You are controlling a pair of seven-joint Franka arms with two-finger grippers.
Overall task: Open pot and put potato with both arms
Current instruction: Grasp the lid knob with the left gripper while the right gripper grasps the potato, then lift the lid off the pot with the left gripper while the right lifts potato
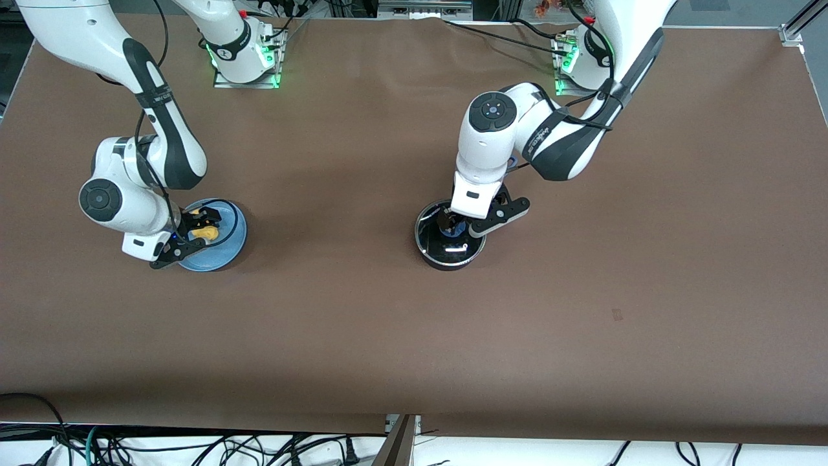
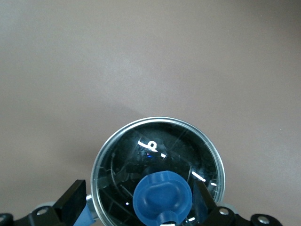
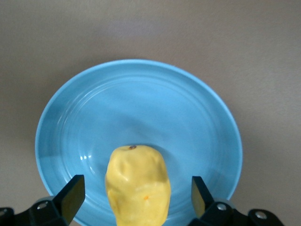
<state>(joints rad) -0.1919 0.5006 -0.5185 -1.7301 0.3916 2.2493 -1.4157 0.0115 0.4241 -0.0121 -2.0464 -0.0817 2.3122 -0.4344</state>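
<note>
I take the pot (image 1: 450, 241) as my landmark; it stands on the brown worktop (image 1: 401, 323) toward the left arm's end. Its glass lid (image 2: 159, 162) is on, with a metal rim and a blue knob (image 2: 162, 195) at its middle. The pot's blue handle is mostly hidden under the arm in the front view; only a bit of blue shows at the lid's edge in the left wrist view.

My left gripper (image 1: 455, 226) is directly over the pot, still above the lid. Its jaws are apart, one on each side of the blue knob, and in the left wrist view neither finger touches the knob.

Well apart from the pot, toward the right arm's end of the worktop, sits a blue plate (image 1: 229, 243). The potato (image 1: 205, 231) lies on this plate, off the plate's middle, yellow with a bumpy skin and a small dark speck at one end (image 3: 137, 183).

My right gripper (image 1: 197, 230) is down over the plate with its jaws apart, straddling the potato. The right wrist view shows a clear gap between each finger (image 3: 71, 194) and the potato's sides, so nothing is clamped.
</note>
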